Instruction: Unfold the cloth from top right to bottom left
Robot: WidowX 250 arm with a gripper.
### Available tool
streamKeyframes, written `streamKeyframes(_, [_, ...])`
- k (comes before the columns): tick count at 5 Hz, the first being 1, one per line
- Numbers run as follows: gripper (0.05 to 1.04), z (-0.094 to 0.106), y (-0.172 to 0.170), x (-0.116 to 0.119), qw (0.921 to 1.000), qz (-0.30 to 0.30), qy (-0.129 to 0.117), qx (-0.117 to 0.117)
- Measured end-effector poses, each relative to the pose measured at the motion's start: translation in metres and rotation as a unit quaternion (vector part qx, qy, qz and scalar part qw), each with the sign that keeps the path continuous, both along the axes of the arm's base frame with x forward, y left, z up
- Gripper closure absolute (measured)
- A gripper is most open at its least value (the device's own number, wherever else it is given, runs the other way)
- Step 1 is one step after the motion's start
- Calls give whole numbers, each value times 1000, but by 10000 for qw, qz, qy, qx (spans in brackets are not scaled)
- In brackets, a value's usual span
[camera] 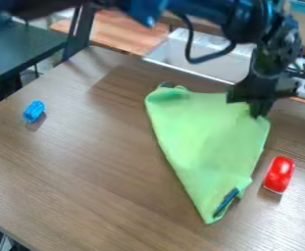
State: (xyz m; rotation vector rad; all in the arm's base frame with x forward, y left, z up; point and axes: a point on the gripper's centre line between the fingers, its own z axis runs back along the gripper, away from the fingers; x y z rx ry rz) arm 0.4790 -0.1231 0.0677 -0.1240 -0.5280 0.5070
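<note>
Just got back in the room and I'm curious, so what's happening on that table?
A robot arm has its hand at the upper right corner of a green cloth, seemingly to unfold it. The cloth lies in a rough triangle, so it doesn't look fully spread. A red object sits to its right, and a small blue one is off to the left.

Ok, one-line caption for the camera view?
Black gripper at the upper right of a green cloth on a brown table.

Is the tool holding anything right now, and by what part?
Can't tell: the tool is at the top right corner of the cloth, but its grip there isn't clear.
</note>
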Motion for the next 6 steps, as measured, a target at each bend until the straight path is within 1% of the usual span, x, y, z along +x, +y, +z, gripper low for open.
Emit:
streamKeyframes(1, [1035, 31, -3, -17, 9987, -209, -331, -333])
streamKeyframes(2, [1035, 29, 24, -33, 9986, -137, -239, -448])
streamKeyframes(3, [1035, 7, 59, -55, 9996, -63, 79, -272])
streamKeyframes(4, [1035, -1, 90, -76, 9994, 61, 198, -272])
streamKeyframes(5, [1035, 3, 118, -98, 9993, 126, 172, -307])
streamKeyframes(6, [1035, 15, 138, -118, 9992, 121, 12, -383])
